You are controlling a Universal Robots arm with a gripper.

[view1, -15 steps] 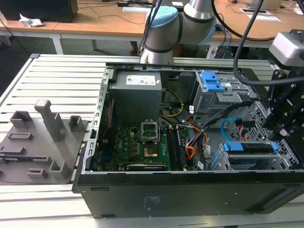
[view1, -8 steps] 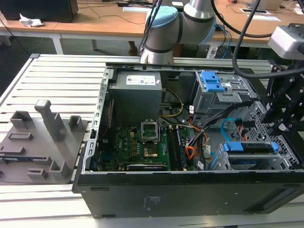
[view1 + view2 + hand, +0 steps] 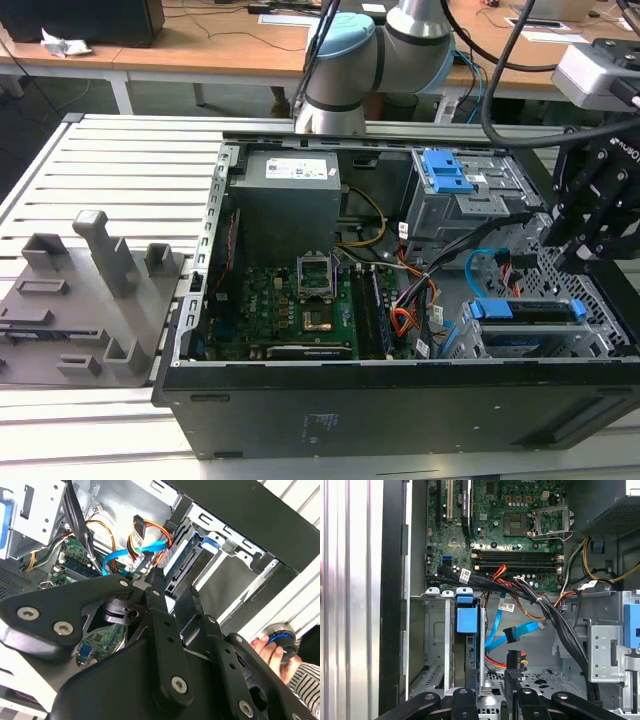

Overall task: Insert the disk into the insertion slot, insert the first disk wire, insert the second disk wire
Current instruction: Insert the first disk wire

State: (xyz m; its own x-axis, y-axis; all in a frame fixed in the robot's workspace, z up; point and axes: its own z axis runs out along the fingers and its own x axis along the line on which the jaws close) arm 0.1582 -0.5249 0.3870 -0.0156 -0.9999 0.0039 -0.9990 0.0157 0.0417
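An open computer case lies on its side under a robot arm. In the exterior view the gripper hangs over the corner of the case at that view's right, just above the slot, a silver perforated metal cage. The disk already sits in the slot, standing on its thin edge. Its long axis runs along the exterior view's left-right line, between two blue tabs of its frame. In the first wrist view the disk is seen edge-on, directly ahead of one finger. Its blue frame end points away from the fingers, toward the motherboard. In the second wrist view the two black fingers are released, slightly apart, with nothing between them. The first wire, a red, orange and black bundle, ends in a small dark plug just ahead of the other fingertip, beside the disk but apart from it. The second wire, flat and light blue, loops a little farther beyond the fingertips, and its plug hangs free between the disk and the black cable bundle. A person's hand shows outside the case wall in the second wrist view.
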